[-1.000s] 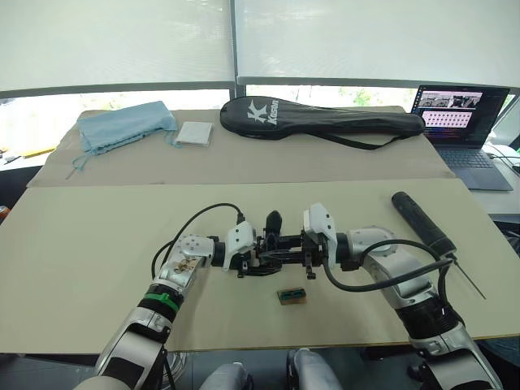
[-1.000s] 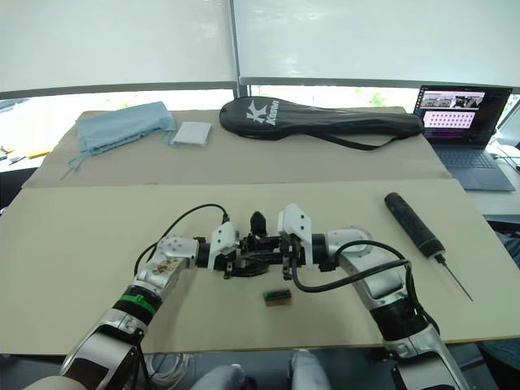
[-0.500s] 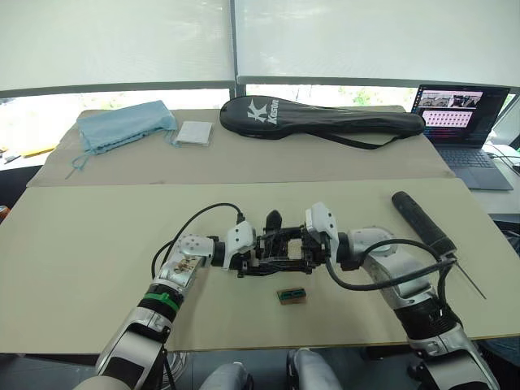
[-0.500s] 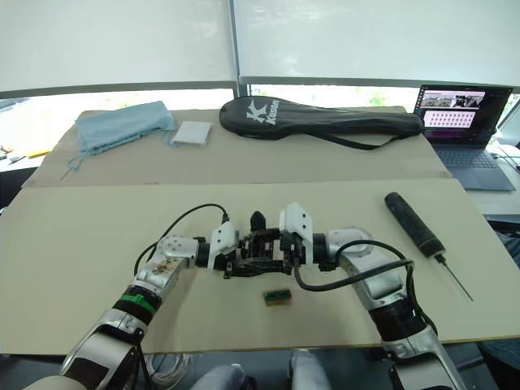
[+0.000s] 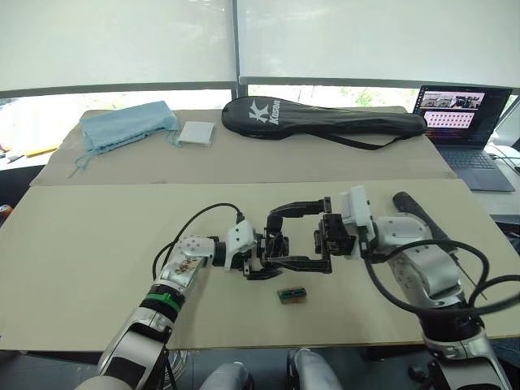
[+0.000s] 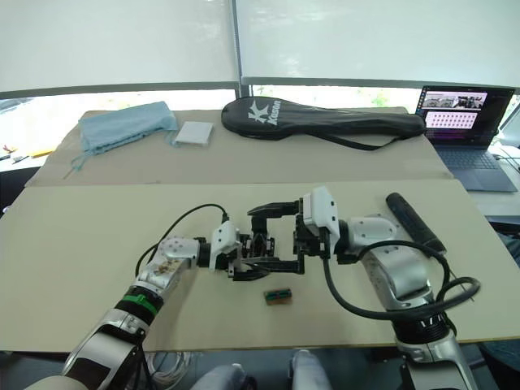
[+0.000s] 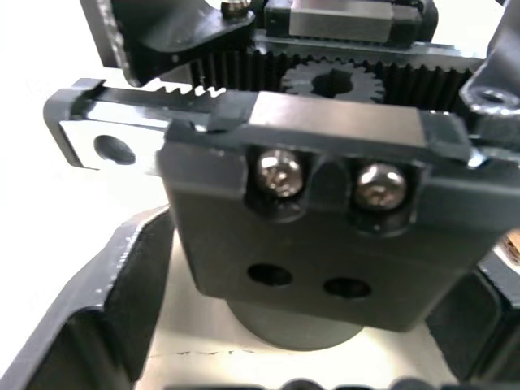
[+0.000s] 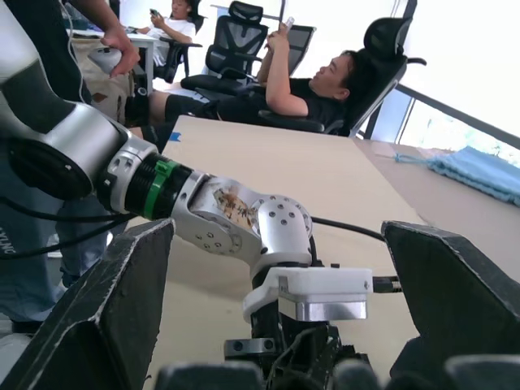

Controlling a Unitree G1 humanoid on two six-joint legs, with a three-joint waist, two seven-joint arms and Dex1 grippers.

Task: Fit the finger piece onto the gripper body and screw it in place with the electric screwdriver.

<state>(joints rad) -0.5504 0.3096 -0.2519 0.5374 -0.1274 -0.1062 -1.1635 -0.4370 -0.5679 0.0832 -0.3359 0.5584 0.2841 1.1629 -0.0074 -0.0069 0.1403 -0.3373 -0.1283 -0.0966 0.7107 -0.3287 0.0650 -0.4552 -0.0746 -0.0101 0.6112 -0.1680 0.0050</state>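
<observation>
reading "kason" on racket bag (image 5: 325, 123)

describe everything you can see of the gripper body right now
The gripper body is a small black blocky mechanism sitting on the beige table, between the jaws of the left gripper, which flank it. In the left wrist view its front block looks like matte plastic, with two silver screws above two empty holes. Behind it sit a toothed rack and a gear, and a round base shows below. The right gripper hangs open above it.
</observation>
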